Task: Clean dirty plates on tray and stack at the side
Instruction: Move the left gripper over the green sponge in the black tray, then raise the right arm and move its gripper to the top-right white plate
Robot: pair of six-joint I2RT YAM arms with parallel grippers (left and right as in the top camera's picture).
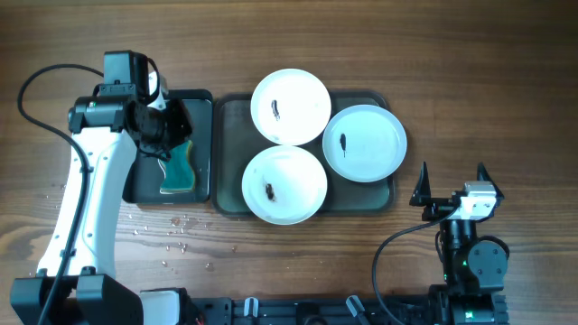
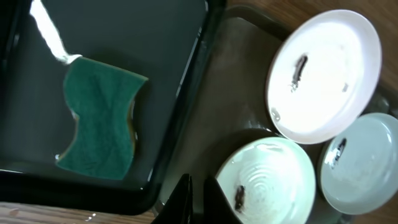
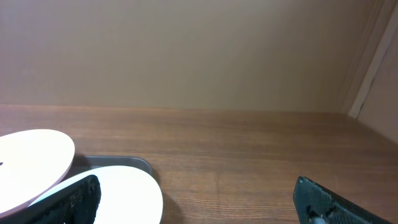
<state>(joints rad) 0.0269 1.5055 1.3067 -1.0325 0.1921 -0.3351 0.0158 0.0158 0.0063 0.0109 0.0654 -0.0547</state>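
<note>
Three white plates, each with a dark smear, lie on the dark grey-green tray: one at the back, one at the right, one at the front. My left gripper hangs above the black glossy tray, empty, its fingers together. In the left wrist view I see the back plate, the front plate, the right plate and the tray. My right gripper is wide open and empty, right of the tray. Two plates show in its view.
A green sponge lies in the black glossy tray, also seen in the left wrist view. Water droplets speckle the wood in front of that tray. Bare wooden table stretches right of the grey-green tray.
</note>
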